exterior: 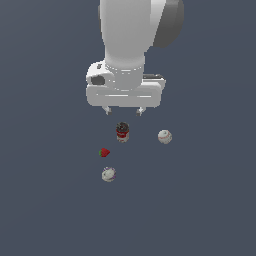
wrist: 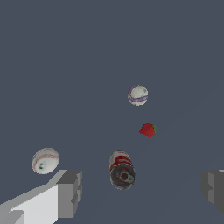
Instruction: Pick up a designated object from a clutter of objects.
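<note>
The white arm runs off the top of the exterior view, so only its wrist and hand show, and in the wrist view both grey fingers (wrist: 70,192) are cut by the frame edge. The items are small and coarsely rendered; the strawberry's leaves are barely a green fleck.

Going from the exterior view's left to its right: the tiny red strawberry with a green leafy top (exterior: 104,152) lies on the flat dark blue-grey floor (exterior: 45,200), smaller than either ball. Near it, on the side toward the camera, sits a whitish-grey mottled ball with a purple band (exterior: 108,174) (the band reads clearly only in the wrist view). Next comes the dark can with a red label (exterior: 122,131), standing upright below the hand, apart from the strawberry. Farthest right is a second whitish ball with red stitching (exterior: 165,136).

The white-and-grey gripper (exterior: 123,110) hangs above the can, touching nothing, its jaws spread wide and empty. The strawberry lies farther out ahead, clear of both fingertips.
</note>
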